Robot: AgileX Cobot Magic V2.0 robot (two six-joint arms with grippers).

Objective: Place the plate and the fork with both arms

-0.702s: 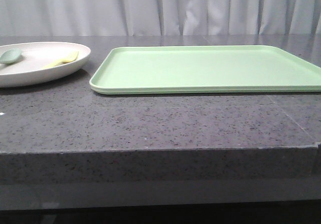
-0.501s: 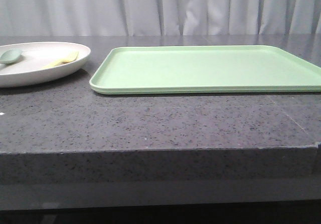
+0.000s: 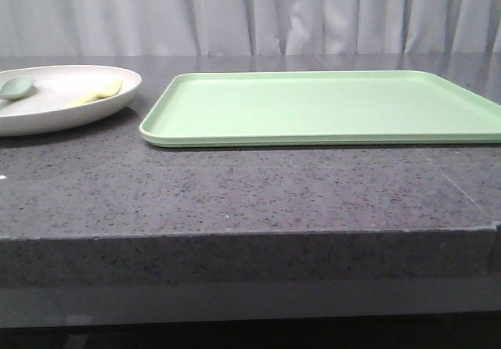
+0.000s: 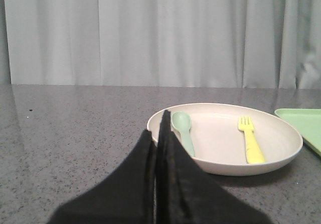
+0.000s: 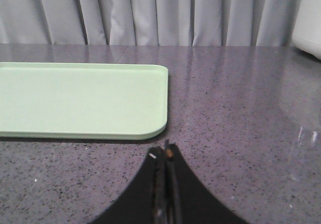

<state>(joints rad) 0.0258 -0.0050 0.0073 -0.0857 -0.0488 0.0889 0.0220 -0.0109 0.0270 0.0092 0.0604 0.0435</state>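
Front view: the plate (image 3: 59,97) sits at the bench's (image 3: 235,192) left edge, just beside the green tray (image 3: 325,106). The fork (image 3: 98,93) and a spoon (image 3: 16,88) lie in the plate, apart from each other. No arm shows here.

Left wrist view: the left gripper (image 4: 161,133) has its fingers pressed together, holding nothing, near the plate (image 4: 281,151); fork (image 4: 251,141) and spoon (image 4: 183,128) lie inside.

Right wrist view: the right gripper (image 5: 164,158) is closed and empty over bare bench (image 5: 241,113), near the tray's (image 5: 80,98) corner.
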